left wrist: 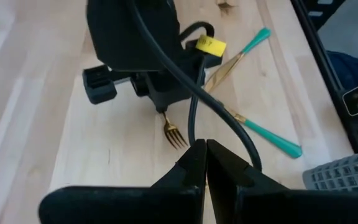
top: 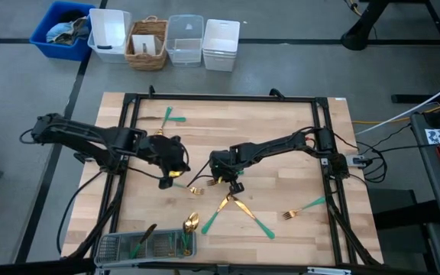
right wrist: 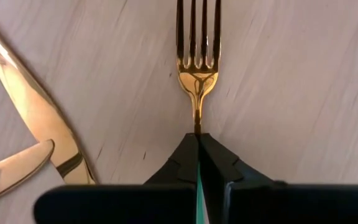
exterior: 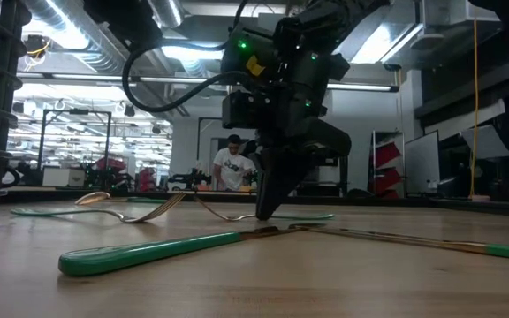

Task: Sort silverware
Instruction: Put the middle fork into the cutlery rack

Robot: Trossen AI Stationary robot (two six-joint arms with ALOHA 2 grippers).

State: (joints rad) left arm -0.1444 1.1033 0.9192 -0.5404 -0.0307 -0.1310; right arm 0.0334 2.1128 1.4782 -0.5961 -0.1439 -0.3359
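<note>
A wooden worktop (top: 281, 137) lies under both end effectors. A grey mesh tray (top: 117, 246) sits at its near edge, nearer the left end effector than the right. Beyond the far edge stand a blue bin (top: 61, 47), a wicker basket (top: 148, 55) and white containers (top: 221, 46). A person (exterior: 232, 168) shows far behind the right end effector

Even overhead light with soft shadows; ceiling strip lights (exterior: 69, 18) glare in the low view, whose foreground blurs.
</note>
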